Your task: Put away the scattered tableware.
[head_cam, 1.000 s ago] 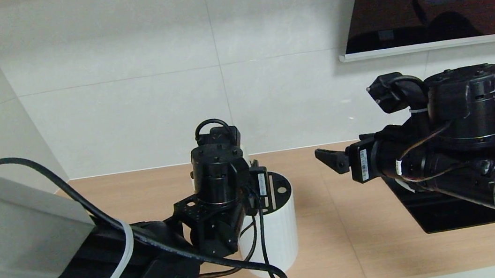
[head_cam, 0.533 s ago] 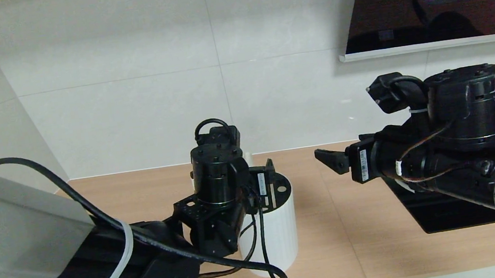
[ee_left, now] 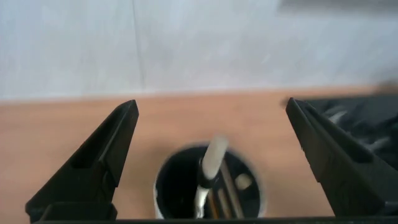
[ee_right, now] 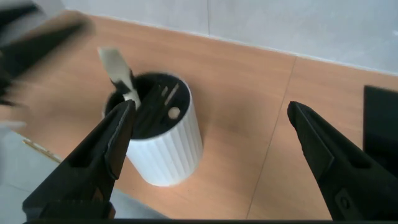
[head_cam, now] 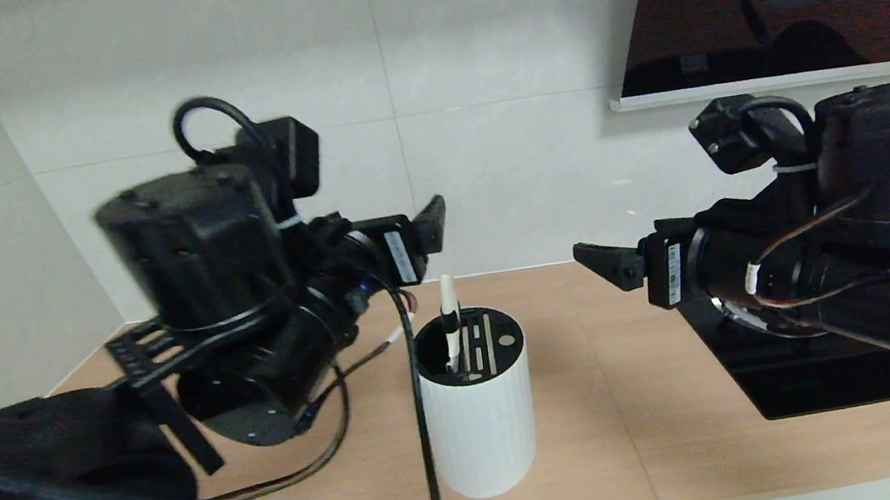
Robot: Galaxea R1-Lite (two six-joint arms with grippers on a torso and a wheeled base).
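A white-handled utensil [head_cam: 448, 305] (possibly a knife; its lower end is hidden) stands in the white ribbed holder [head_cam: 479, 424] on the wooden counter [head_cam: 603, 434]. The left gripper [ee_left: 210, 106] hangs above it, fingers spread and empty. The right gripper [ee_right: 210, 107], near the holder's other side, also gapes empty.

I count 1 white utensil holder [head_cam: 478, 416] | 1 white-handled utensil [head_cam: 449, 307] standing in the holder; other ends inside it too blurred to count | 2 grippers, mine: left gripper [ee_left: 211, 106] and right gripper [ee_right: 210, 107], above the holder, both spread wide | 1 black cooktop [head_cam: 810, 383] right of the holder | 1 counter [head_cam: 606, 451]
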